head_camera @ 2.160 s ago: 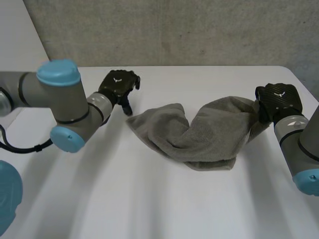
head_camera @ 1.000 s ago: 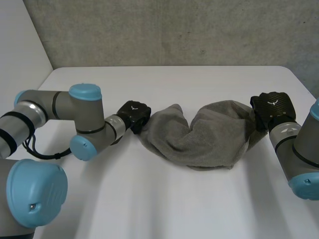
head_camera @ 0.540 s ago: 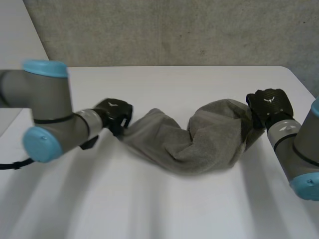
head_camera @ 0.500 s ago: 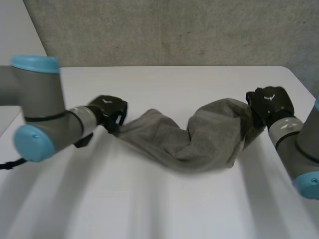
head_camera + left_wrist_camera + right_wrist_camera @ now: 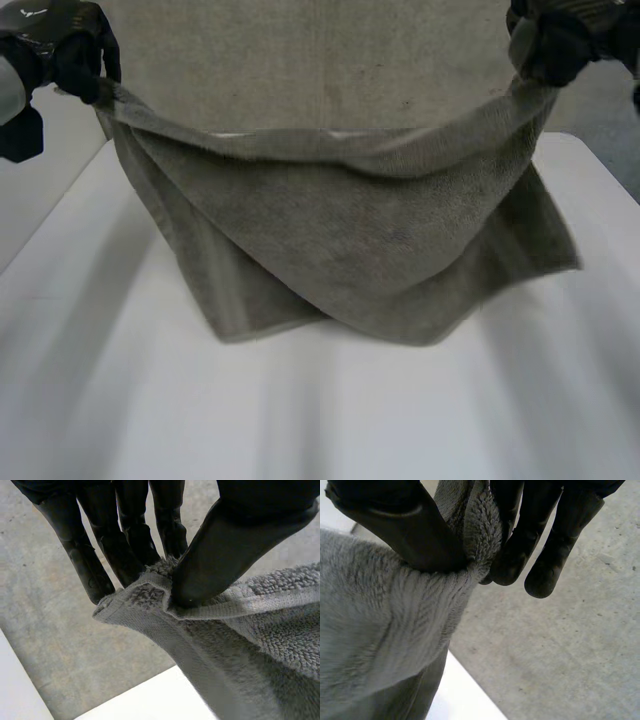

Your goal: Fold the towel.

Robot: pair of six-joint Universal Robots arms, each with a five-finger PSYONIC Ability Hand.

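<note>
- Towel (image 5: 350, 230), grey, hangs spread between both hands above the white bench (image 5: 330, 420). Its top edge sags in the middle and its lower folds droop toward the bench; I cannot tell whether they touch it.
- A grey concrete wall (image 5: 300, 60) stands at the far side, and the hanging cloth hides the far part of the bench.
- The left wrist view shows the hemmed corner (image 5: 145, 592) pinched between left thumb (image 5: 225, 550) and straight left fingers (image 5: 125, 540).
- The right wrist view shows bunched cloth squeezed between right thumb (image 5: 405, 530) and right fingers (image 5: 545, 550).
- The left hand (image 5: 60, 45) is raised high at far left and the right hand (image 5: 560, 35) high at far right.
</note>
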